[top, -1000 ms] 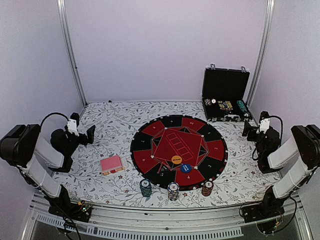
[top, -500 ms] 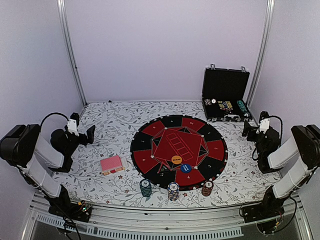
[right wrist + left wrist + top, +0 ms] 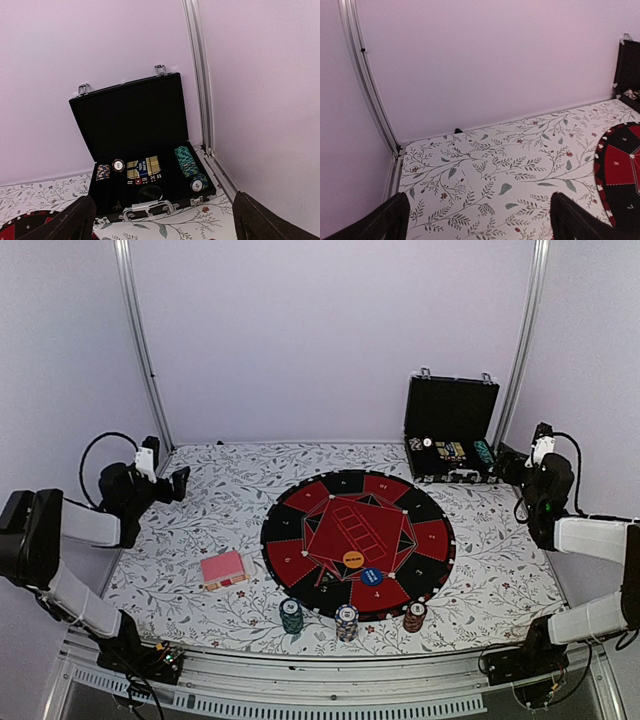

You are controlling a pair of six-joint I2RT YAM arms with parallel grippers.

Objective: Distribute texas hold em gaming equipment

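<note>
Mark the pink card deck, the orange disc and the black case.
Pink-red-backed deck of playing cards (image 3: 222, 569): top external view, top card.
Round orange button disc (image 3: 352, 560): top external view, its face.
Open black hinged case (image 3: 131, 112): right wrist view, inner lid.

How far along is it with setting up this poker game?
Looks done: three chip stacks stand at the near edge of the mat, and the orange disc and blue disc lie on it. In hand: nothing; the left jaws and right jaws stand open and empty. Left: the card deck sits whole beside the mat, no cards dealt, and more chips lie in the case.
</note>
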